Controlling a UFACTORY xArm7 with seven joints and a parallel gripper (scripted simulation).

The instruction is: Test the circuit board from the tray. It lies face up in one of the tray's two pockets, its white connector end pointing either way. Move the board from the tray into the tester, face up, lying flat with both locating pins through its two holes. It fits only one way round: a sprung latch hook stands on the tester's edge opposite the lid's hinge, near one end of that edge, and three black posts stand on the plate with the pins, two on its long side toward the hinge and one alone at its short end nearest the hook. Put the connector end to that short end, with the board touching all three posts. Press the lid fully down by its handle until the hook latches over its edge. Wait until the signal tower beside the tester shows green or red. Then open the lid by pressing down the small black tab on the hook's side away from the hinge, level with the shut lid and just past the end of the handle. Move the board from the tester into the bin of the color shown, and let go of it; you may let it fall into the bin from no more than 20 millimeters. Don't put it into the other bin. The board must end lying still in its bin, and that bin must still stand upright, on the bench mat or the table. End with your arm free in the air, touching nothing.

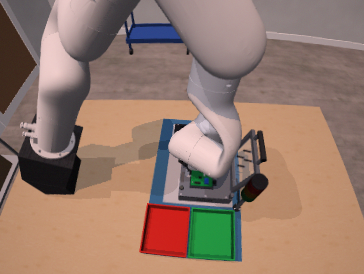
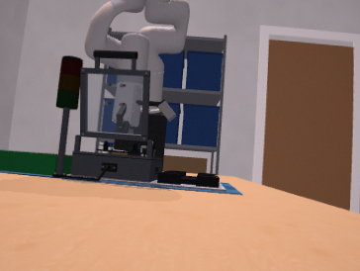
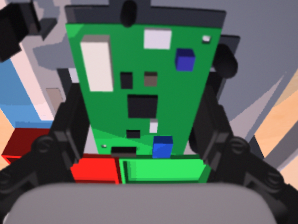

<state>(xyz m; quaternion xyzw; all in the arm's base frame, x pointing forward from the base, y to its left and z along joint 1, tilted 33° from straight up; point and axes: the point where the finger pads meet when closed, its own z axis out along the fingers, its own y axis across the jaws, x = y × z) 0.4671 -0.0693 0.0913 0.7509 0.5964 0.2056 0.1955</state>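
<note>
The circuit board [image 1: 202, 180] [image 3: 170, 107] is face up at the tester [image 1: 185, 194] [image 2: 116, 170]. Its white connector [image 3: 97, 65] is at the end near a lone black post [image 3: 129, 14]; another post [image 3: 225, 61] stands beside its long side. Whether it rests fully down is unclear. My gripper [image 2: 124, 130] [image 3: 142, 99] has its fingers against the board's two long edges and appears shut on it. The lid [image 2: 115, 135] [image 1: 262, 146] stands open, its handle [image 2: 116, 54] up. The signal tower [image 1: 255, 188] [image 2: 69, 84] shows no bright light. The hook cannot be made out.
The red bin [image 1: 165, 230] and green bin [image 1: 212, 232] stand upright side by side at the tester's front end. The black tray [image 2: 188, 178] is beside the tester, mostly hidden by my arm in the top view. The raised lid and tower stand close beside my wrist.
</note>
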